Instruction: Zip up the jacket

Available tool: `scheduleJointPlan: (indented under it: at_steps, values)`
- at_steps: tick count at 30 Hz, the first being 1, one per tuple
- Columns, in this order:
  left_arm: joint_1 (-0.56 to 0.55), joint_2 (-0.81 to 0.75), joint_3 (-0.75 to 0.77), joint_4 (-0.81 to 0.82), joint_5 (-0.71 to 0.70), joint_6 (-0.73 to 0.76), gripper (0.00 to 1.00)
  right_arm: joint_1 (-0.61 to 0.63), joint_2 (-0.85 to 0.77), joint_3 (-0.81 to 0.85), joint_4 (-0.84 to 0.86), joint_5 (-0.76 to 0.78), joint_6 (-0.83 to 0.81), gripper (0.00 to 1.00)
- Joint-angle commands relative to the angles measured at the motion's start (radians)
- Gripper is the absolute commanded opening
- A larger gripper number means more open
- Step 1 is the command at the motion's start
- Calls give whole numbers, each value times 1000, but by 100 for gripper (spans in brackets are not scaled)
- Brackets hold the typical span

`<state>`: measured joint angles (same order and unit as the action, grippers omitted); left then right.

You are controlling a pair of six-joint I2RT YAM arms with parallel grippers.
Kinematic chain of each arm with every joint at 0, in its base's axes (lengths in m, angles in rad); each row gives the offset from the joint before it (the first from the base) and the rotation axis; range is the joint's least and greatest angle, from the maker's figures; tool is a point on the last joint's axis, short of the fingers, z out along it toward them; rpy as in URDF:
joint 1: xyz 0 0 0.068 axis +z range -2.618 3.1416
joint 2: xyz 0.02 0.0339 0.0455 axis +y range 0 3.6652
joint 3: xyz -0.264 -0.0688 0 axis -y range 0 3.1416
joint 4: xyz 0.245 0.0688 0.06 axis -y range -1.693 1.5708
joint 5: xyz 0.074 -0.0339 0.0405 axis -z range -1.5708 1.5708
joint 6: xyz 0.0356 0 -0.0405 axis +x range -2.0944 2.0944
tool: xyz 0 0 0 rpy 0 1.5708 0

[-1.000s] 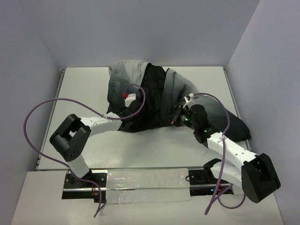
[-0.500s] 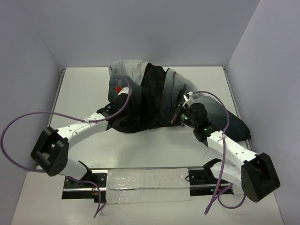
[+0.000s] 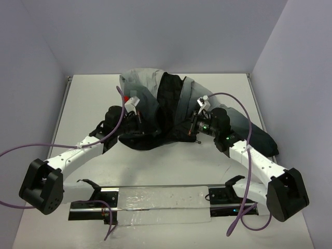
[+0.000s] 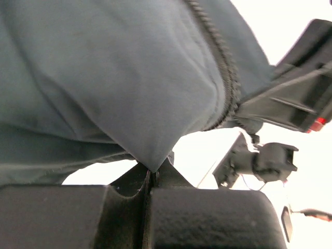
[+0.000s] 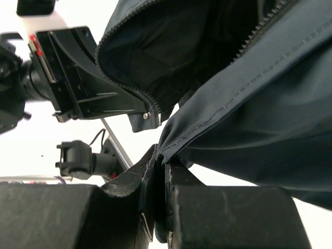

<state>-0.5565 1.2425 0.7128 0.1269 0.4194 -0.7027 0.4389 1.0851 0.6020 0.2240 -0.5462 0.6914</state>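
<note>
Large soft jacket (image 3: 179, 104), grey shell fading to charcoal with black lining, lies heaped at the far centre of the white table (image 3: 166, 161). The front is open, and the lining shows as a wide dark band between the two panels.

Left gripper (image 3: 136, 120) is at the near-left hem. Its wrist view shows the fingers clamped on a fold of grey shell, just beside a row of dark zipper teeth (image 4: 224, 78) that run unjoined along that panel's edge.

Right gripper (image 3: 193, 124) is at the near-right hem, pinched tight on the stitched bottom edge of the other panel.

In the right wrist view the two tooth rows are near each other but apart. I cannot make out the slider.

Judgement: barely begun. Both lower corners are in hand, nothing is zipped. Left to do: bring the bottom ends together, engage them, and draw the zipper up its full length.
</note>
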Motion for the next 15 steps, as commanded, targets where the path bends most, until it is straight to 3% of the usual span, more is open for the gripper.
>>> scheduleJointPlan:
  at_steps: [1,9,15]
  values:
    - [3,-20,10,202,181,-21,0,14,-18,59,12,-89,-69,0]
    - [3,-46,-17,302,182,-39,0,32,20,56,61,-132,-69,0]
    - [2,-78,-17,286,169,17,0,35,25,52,108,-145,-37,0]
